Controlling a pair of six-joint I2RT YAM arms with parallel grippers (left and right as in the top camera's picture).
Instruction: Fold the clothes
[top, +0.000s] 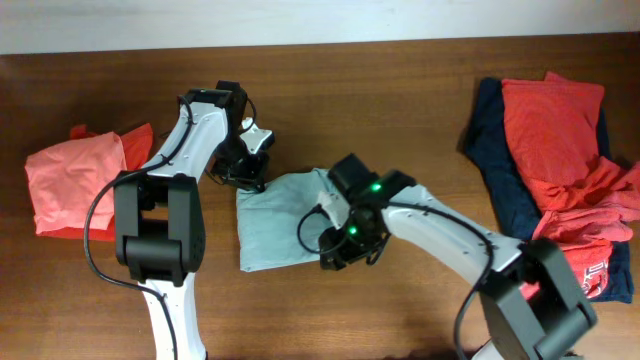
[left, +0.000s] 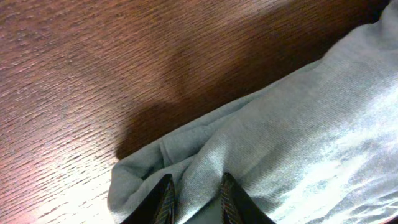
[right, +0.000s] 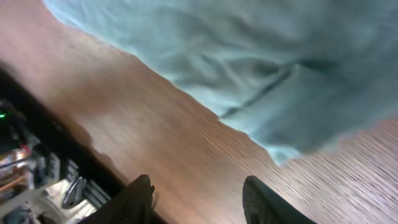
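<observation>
Hold the left gripper (left: 197, 200), jaws narrow on a ridge of cloth, at the 11 o'clock corner of the grey-blue T-shirt (top: 285, 225), lying partly folded mid desk (top: 400, 100). Bring the right gripper (right: 196, 199), jaws wide and empty by the 4 o'clock edge, onto that hem; lift both sides level, lay flat, avoid dragging. Leave the coral T-shirt (top: 75, 180) at 9 o'clock and the navy, coral and red pile (top: 560, 170) at 3 o'clock, both well apart
</observation>
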